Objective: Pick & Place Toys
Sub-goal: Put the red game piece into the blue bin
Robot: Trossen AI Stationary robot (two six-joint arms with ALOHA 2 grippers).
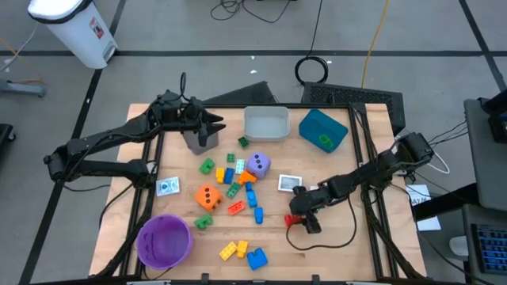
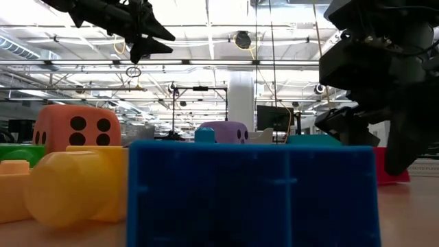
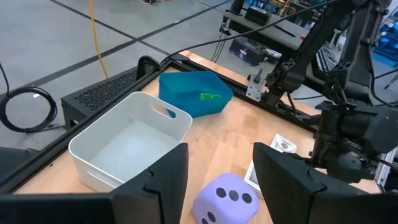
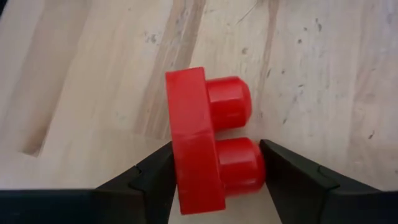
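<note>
A red brick [image 4: 208,140] lies on the bare wood of the table [image 1: 348,237], right of the toy cluster, its two studs sideways between the spread fingers of the right hand [image 4: 214,165], which has not yet closed. The risk: one finger looks set to land on a rounded stud, so the brick may twist or squirt out. Across the table, the left hand [image 3: 217,177] hangs released above the small grey cup, beside the white bin [image 3: 127,146].
</note>
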